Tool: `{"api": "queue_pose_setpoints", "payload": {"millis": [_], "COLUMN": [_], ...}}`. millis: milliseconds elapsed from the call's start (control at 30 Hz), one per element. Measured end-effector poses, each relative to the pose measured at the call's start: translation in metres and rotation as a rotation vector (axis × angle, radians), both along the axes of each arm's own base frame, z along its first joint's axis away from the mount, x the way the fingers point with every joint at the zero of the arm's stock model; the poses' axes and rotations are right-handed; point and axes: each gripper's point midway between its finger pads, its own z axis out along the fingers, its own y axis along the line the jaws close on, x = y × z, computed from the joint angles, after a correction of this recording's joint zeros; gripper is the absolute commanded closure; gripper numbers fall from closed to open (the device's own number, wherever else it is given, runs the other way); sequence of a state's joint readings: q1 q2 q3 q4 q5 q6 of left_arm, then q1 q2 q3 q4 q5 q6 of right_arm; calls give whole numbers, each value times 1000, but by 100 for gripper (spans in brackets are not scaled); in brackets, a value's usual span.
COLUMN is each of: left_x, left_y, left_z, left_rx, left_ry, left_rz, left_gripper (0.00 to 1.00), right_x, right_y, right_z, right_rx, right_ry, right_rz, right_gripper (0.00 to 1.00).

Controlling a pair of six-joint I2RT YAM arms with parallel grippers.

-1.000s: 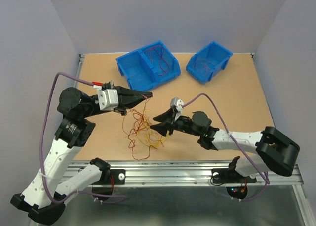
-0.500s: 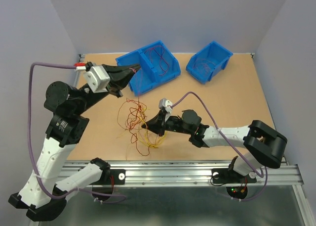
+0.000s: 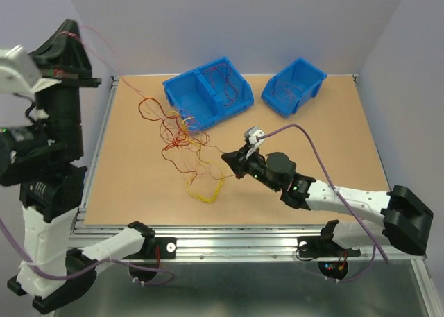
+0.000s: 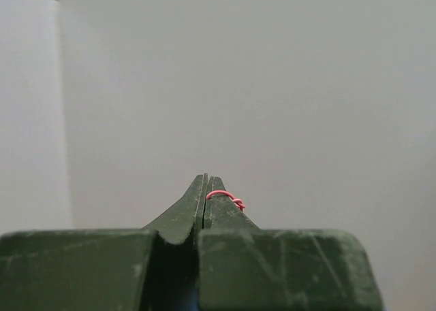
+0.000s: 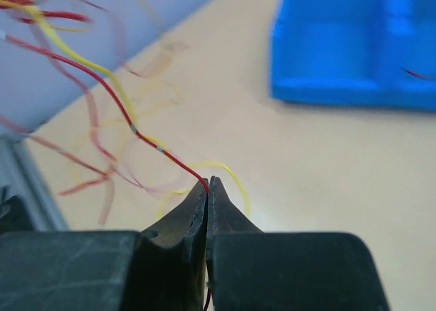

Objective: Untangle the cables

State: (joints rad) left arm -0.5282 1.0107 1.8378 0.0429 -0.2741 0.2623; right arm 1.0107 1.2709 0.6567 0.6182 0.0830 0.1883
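At far left, the left gripper [image 3: 67, 31] stood high. Its wrist view showed the jaws shut on a red strand [image 4: 225, 197]. The cables [image 3: 182, 142] hung tangled mid-table. Right of them, the right gripper [image 3: 226, 157] was pinched shut on a red wire [image 5: 167, 156].

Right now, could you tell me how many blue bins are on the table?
2. The larger, divided blue bin sits at the far side of the table, near the middle; the smaller blue bin sits just to its right. None looks hidden.

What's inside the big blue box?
In the big blue box, thin red cables lie in the right compartment. Its walls hide part of the floor.
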Motion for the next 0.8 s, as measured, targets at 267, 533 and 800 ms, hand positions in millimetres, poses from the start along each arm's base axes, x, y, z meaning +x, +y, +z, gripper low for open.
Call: {"api": "queue_pose_setpoints", "payload": {"millis": [267, 533, 800], "left_x": [-68, -14, 4], "left_y": [70, 20, -95], "left_z": [-8, -60, -133], "left_rx": [-196, -76, 279], "left_ry": [-109, -13, 27], "left_rz": [120, 37, -392], "left_gripper": [100, 100, 100], "right_x": [24, 17, 14], "right_y": [-122, -189, -186], "right_z": [-13, -35, -45], "right_rx": [-65, -135, -205], "right_ry": [190, 260, 248], "right_rz": [-572, -838, -797], "right_gripper": [99, 93, 25]}}
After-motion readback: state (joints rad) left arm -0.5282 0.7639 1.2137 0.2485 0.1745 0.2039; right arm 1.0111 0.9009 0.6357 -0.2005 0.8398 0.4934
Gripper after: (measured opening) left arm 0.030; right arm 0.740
